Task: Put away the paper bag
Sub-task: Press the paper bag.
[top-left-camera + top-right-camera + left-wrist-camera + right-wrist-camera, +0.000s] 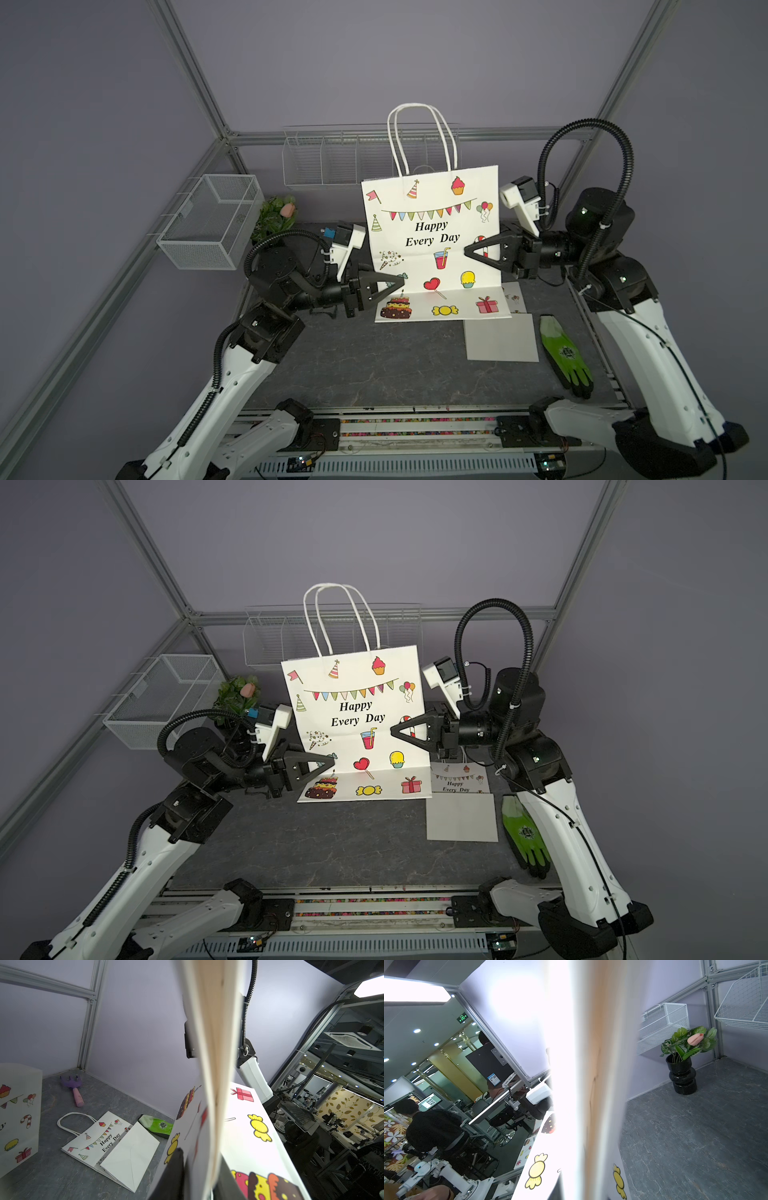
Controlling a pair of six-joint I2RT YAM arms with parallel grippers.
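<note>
The white paper bag (432, 232) (357, 712), printed "Happy Every Day", is held upright in the air over the table by both my grippers with its rope handles up. Its bottom flap hangs folded forward above the table. My left gripper (399, 282) (330, 762) is shut on the bag's lower left edge. In the left wrist view the bag's edge (209, 1084) runs between the black fingers (174, 1167). My right gripper (467, 251) (394, 731) is shut on the bag's right edge at mid height. The right wrist view shows that edge (591, 1095) filling the middle of the frame, and most of the jaws are hidden.
A second, flattened printed bag (457, 781) (99, 1138) and a green glove (565, 357) lie at the right. A mesh basket (212, 220) hangs on the left wall and a wire rack (324, 158) on the back wall. A plant in a black vase (682, 1076) stands back left, and a purple toy rake (74, 1088) lies behind the bag.
</note>
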